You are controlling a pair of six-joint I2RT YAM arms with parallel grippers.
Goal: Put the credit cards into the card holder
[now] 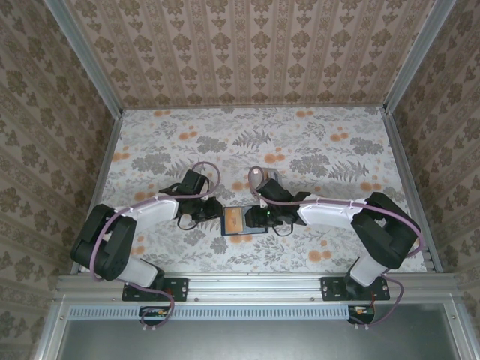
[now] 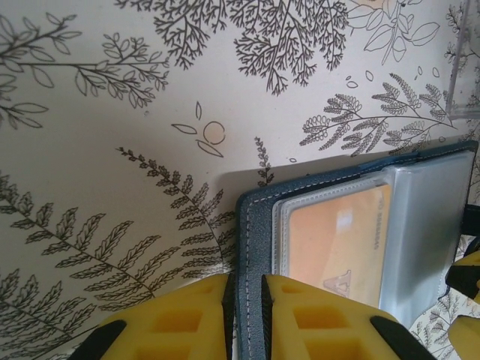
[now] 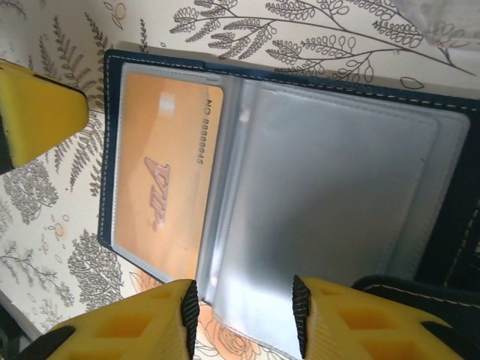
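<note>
- Two grippers were at the card holder [image 1: 241,222], which lay opened flat on the table [image 1: 315,142], between the arms and towards the table's near edge.
- Left gripper [image 2: 245,291] was clamped on the edge of the navy cover. The stitched rim was pinched between its yellow fingers, which probably pinned the holder in place.
- Right gripper [image 3: 244,298] had its jaws apart, straddling the near edge of the empty clear sleeve [image 3: 337,187]. Whether either pad touched the plastic could not be told.
- One orange card [image 3: 161,180] already sat in the sleeve on the left gripper's side, its long side running away from the right fingers.
- Seen from above, the open holder's long axis ran from one gripper across to the other. The empty pocket therefore lay straight ahead of the right gripper.
- That made the right arm the nearer one for filling that pocket, as a judgement, with the left arm steadying the cover.
</note>
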